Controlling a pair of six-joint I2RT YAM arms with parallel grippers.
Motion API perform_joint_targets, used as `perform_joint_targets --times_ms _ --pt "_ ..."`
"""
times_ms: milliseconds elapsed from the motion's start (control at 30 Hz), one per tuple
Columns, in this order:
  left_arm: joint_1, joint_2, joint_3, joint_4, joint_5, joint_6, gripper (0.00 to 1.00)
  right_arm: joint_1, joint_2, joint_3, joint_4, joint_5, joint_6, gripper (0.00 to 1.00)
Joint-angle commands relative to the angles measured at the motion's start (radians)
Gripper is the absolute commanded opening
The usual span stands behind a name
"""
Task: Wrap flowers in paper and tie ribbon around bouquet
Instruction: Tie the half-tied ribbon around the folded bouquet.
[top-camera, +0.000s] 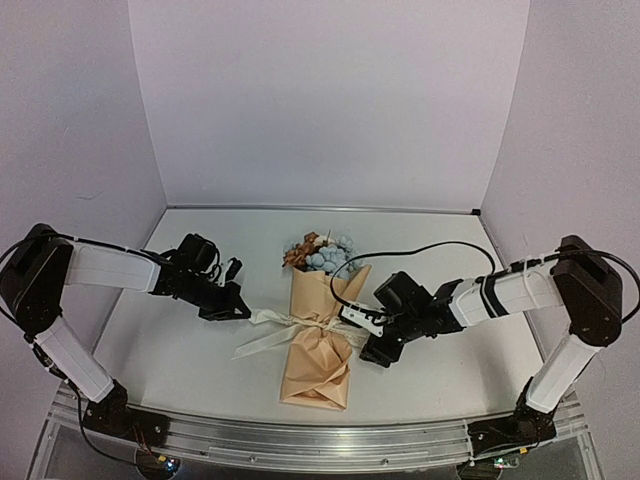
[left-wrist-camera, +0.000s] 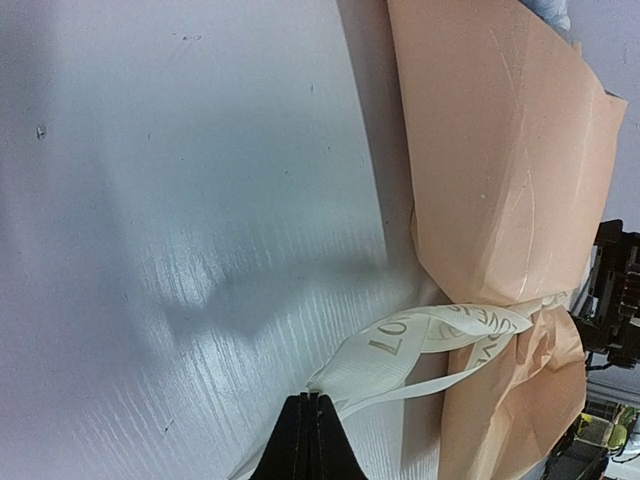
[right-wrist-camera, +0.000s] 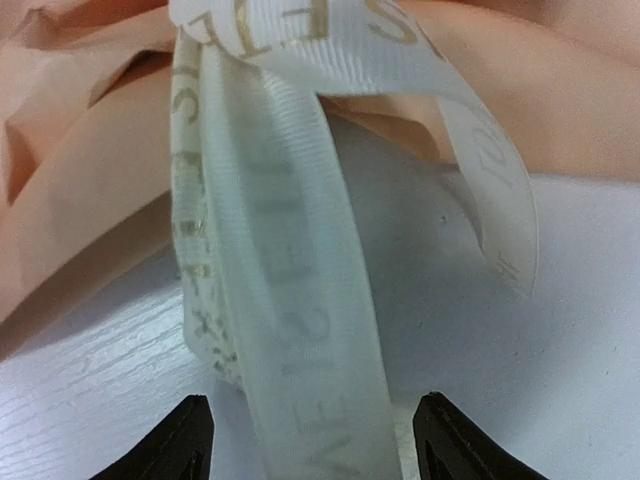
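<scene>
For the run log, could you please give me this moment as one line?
bouquet: wrapped; ribbon: around its middle; left gripper: shut on ribbon; right gripper: open around ribbon

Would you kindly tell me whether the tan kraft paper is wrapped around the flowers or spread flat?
Wrapped: the tan kraft paper forms a cone cinched by a cream-white ribbon, blue and brown-orange flower heads at its wide end.

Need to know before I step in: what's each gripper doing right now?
Left gripper: closed on a ribbon end.
Right gripper: open, straddling the ribbon, not gripping it.
</scene>
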Motion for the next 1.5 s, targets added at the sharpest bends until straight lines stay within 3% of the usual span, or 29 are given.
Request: perform_joint_targets --times_ms 0,200,267,367,433,633,833,1133,1467 --pt "0.004 -0.009 0.033 0.032 0.011 0.014 0.0 0.046 0.042 0.043 0.118 0.167 -0.039 0.7" --pt "0.004 -0.015 0.025 0.042 0.013 0.007 0.0 0.079 0.059 0.039 0.186 0.258 0.021 0.64" --pt "0.004 -0.02 0.022 0.044 0.005 -0.001 0.0 0.079 0.05 0.031 0.187 0.264 0.057 0.49" --pt "0.004 -0.029 0.014 0.039 -0.034 -0.02 0.0 0.079 0.027 0.013 0.176 0.252 0.121 0.12" --pt "0.003 -0.033 0.013 0.028 -0.067 -0.033 0.0 0.079 0.004 0.009 0.137 0.239 0.171 0.0" --pt "0.005 -0.061 -0.017 0.03 -0.142 -0.078 0.0 0.08 -0.058 0.044 -0.162 0.157 0.357 0.0" --pt "0.015 -0.087 -0.051 0.035 -0.199 -0.128 0.0 0.079 -0.072 0.047 -0.293 0.099 0.494 0.0" --pt "0.057 -0.091 -0.106 0.04 -0.202 -0.174 0.0 0.077 -0.011 0.026 -0.35 0.083 0.668 0.0" --pt "0.094 -0.121 -0.143 0.04 -0.195 -0.184 0.0 0.043 -0.029 -0.023 -0.349 0.083 0.722 0.0"
